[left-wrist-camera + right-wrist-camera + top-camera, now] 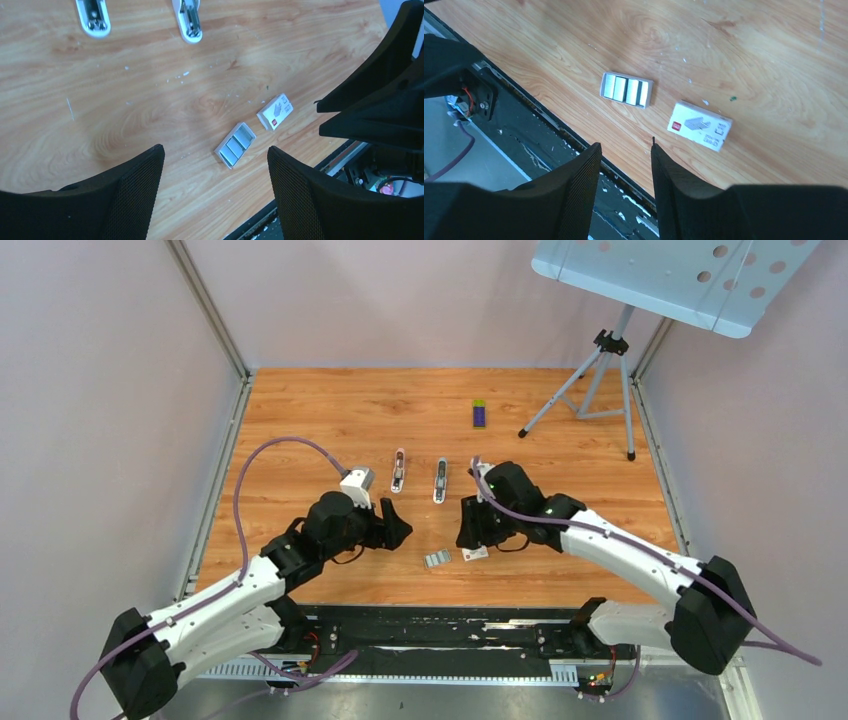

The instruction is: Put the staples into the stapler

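Left gripper (396,530) of mine hangs with its jaws spread wide and nothing between them; my right gripper (468,532) shows a narrower gap, also empty. Between them, close to the near edge of the brown wooden table (300,420), lies the small flat grey ridged block of staples (437,560). A small white printed card (475,553) sits just right of it. Two long white-and-metal stapler parts (398,470) lie farther off, side by side.

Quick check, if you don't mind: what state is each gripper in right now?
Left gripper: open wide, holding nothing.
Right gripper: open with a narrow gap, holding nothing.
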### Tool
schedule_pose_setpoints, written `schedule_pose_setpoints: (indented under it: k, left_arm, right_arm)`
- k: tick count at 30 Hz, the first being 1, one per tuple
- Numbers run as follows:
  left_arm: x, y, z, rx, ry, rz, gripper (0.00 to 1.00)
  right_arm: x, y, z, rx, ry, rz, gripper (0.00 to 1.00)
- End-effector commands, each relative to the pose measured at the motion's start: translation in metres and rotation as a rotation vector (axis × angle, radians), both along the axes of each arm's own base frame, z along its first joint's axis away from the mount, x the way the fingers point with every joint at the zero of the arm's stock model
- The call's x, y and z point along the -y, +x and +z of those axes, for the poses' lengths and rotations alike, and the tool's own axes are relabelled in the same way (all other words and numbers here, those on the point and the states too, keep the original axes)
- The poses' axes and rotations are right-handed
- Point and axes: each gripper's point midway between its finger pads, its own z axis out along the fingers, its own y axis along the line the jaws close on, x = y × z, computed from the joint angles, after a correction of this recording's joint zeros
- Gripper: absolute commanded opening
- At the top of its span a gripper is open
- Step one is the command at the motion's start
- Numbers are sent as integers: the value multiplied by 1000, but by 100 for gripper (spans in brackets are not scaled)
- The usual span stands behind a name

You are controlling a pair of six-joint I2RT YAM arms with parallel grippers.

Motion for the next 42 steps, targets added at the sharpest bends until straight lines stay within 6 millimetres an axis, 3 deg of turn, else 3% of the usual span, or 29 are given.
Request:
schedule_pose_setpoints:
  k: [1,6,12,15,18,21,30,34,42]
  left_arm:
    - [-2,-14,-31,-148,-4,14,78]
    - [-5,-22,-35,-127,38,-49,81]
    - [-16,-22,-19,-51,88,-62,87]
    - [-10,-29,-13,-57,42,-93,87]
    - [-18,-29,-8,-61,60,-64,88]
    - [-31,-24,-2,-25,98,-6,91]
    - [-67,-9,44,141,165,127,100]
    - [-76,-6,41,121,260,137,100]
    - [-75,-12,43,99,335,58,100]
  right_arm:
    - [-13,2,-5,42,-105,25,45]
    - [-29,6,-20,45,-174,59,42]
    - [-44,16,-24,103,-222,114,41]
    - [-54,13,-24,81,-205,126,40]
    - [-60,9,-28,65,-205,129,40]
    - [-63,6,-33,48,-213,132,40]
    - [-55,-1,-43,27,-267,146,39]
    - [-56,-4,-48,16,-276,145,36]
    - [-58,-8,-59,2,-311,161,32]
